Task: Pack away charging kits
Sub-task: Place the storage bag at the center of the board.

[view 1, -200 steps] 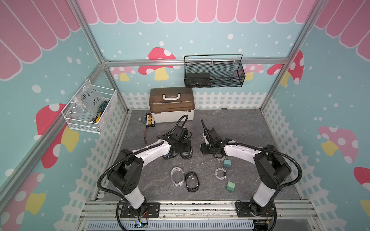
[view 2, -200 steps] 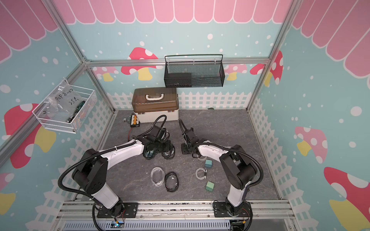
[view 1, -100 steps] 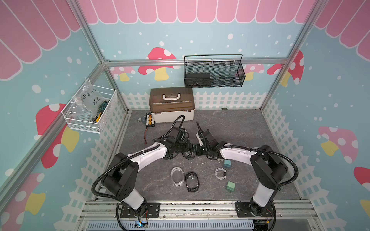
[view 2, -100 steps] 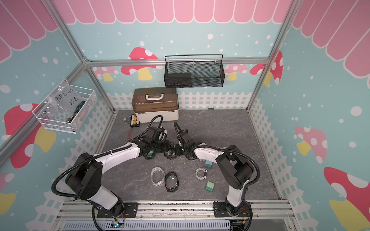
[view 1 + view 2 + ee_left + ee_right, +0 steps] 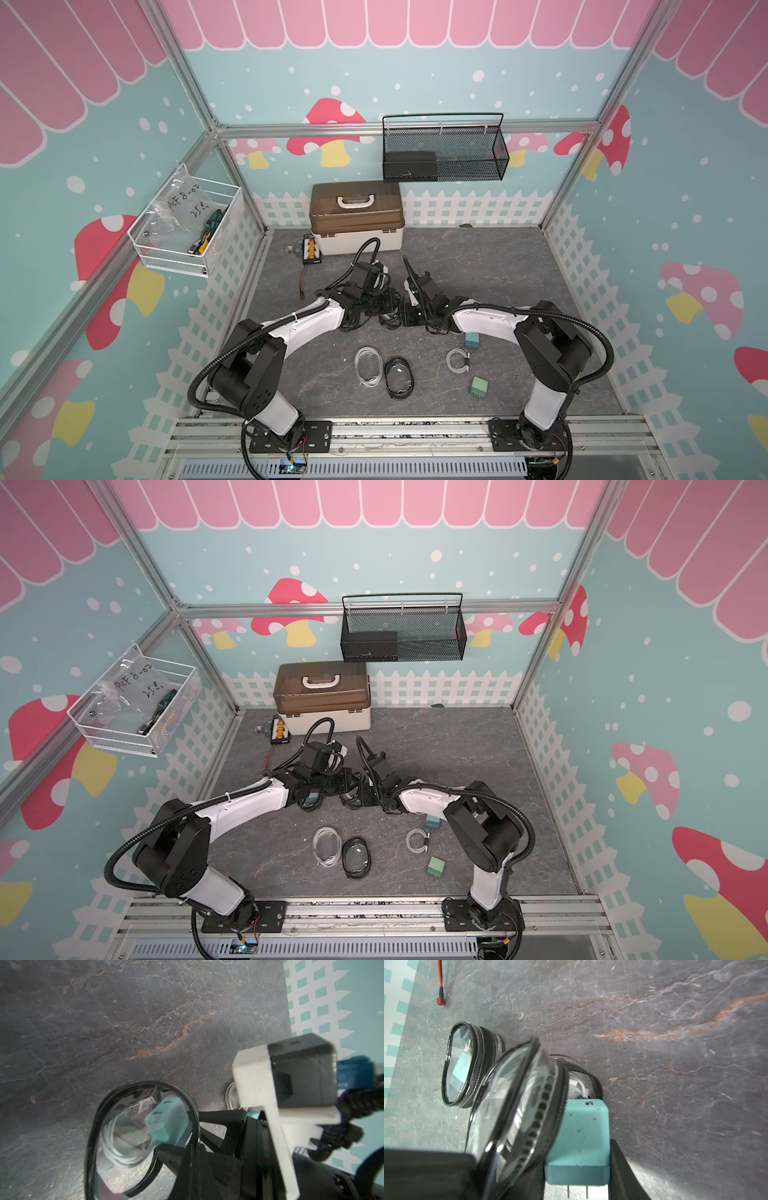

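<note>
Right gripper (image 5: 560, 1157) clasps teal adapter (image 5: 579, 1132), prongs cropped; left gripper (image 5: 187, 1153), indistinct, pinches black-rimmed pouch (image 5: 92, 1126).

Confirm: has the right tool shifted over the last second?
Yes. In a top view the right tool has moved away from the loose teal plug adapter by its arm, toward the left arm.

Four pouches (image 5: 399, 377), four adapters (image 5: 478, 386)

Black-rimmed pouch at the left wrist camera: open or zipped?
Open: left wrist view shows the pouch gaping, white cable inside, teal adapter at its mouth.
</note>
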Tool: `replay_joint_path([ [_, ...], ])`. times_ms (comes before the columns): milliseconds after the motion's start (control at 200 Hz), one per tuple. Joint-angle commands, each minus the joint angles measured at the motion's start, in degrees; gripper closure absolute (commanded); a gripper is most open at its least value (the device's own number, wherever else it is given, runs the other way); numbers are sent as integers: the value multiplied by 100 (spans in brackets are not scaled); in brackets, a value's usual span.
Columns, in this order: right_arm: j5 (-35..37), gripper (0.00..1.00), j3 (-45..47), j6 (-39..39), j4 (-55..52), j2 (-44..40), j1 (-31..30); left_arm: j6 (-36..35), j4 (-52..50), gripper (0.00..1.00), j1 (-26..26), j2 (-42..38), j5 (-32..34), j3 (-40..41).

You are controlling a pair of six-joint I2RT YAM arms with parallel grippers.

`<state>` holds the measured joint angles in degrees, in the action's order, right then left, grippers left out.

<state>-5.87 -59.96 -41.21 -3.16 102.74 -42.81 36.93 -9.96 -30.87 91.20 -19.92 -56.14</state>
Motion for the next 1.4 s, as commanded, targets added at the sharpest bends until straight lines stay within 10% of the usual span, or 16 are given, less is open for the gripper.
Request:
replay_joint_path([
  [0, 32, 81, -119, -62, 119, -239, -76, 109, 290, 100, 13, 72, -192, 68],
  [840, 343, 36, -339, -257, 252, -105, -79, 464, 846, 100, 21, 553, -692, 126],
  [1396, 1442, 56, 672, -133, -499, -1060, -70, 456, 771, 100, 91, 513, -580, 166],
])
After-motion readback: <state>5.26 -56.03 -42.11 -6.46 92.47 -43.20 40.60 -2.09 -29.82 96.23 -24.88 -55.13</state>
